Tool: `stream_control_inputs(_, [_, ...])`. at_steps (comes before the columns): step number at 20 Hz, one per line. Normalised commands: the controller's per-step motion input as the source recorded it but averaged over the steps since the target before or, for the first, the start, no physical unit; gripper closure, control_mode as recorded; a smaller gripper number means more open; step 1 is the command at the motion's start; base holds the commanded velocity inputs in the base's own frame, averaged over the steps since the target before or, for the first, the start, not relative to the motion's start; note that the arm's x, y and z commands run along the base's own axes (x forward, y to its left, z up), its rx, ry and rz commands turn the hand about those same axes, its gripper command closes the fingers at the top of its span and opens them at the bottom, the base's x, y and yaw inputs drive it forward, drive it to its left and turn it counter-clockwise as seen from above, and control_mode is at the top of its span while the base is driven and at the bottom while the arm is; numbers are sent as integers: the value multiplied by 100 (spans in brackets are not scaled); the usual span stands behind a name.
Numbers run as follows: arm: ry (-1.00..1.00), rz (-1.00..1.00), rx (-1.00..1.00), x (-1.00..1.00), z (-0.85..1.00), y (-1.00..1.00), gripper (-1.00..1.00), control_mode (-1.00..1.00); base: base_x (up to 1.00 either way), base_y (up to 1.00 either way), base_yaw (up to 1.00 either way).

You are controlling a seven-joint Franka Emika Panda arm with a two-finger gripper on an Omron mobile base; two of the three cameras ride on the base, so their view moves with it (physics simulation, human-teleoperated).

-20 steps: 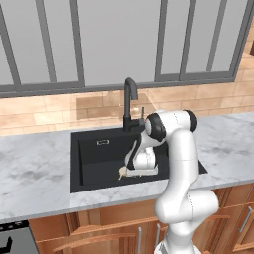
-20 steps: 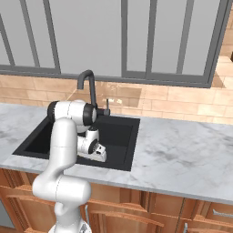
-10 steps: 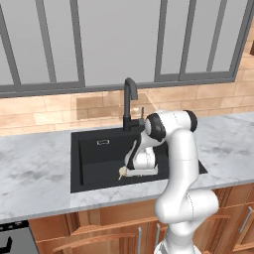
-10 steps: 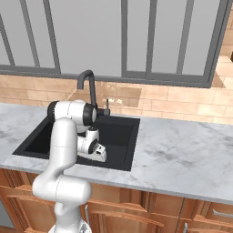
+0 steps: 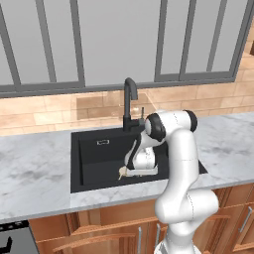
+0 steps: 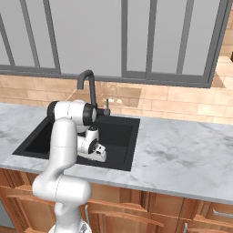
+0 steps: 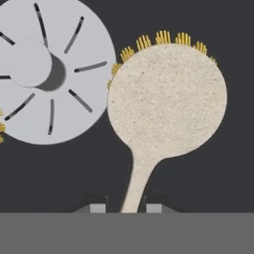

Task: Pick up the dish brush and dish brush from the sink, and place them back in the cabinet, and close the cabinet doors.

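End effector [image 7: 127,207]: lowered into the sink [image 5: 94,168], its two dark tips pressed in on either side of a slim tan handle, pinching the dish brush [image 7: 166,106] at the handle's lower end. In the left base view the end effector [image 5: 124,172] sits low over the basin floor with the tan brush [image 5: 121,172] at its tip.

Dish brush: flat round tan head, yellow bristle tips showing along its far rim; head lies straight ahead of the end effector, handle running back between the tips. It appears to rest on the dark sink floor, not yet lifted.

Drain [image 7: 47,72]: grey slotted disc, ahead of the end effector and to one side, just beside the brush head, their edges nearly touching.

Faucet [image 5: 130,101]: tall, black, curved, on the rim beyond the end effector.

Tabletop [image 5: 34,173]: grey marble, around the sink on all sides.

Step in hand, as judged: grasp of the first brush, grip apparently made, lift pending.

Next move calls for: a straight rise out of the basin, clear of the sink wall and faucet, keeping the thin handle from twisting between the tips; then carriage to the cabinet. Placement and door closing remain undone.
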Motion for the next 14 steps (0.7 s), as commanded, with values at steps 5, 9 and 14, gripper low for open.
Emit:
stream_control_inputs(5, [1,0,0,12,13,-3,100,-100,0,0,0])
stream_control_inputs(9, [1,0,0,15,21,-11,100,-100,0,0,0])
stream_control_inputs(14, [1,0,0,9,17,-17,100,-100,0,0,0])
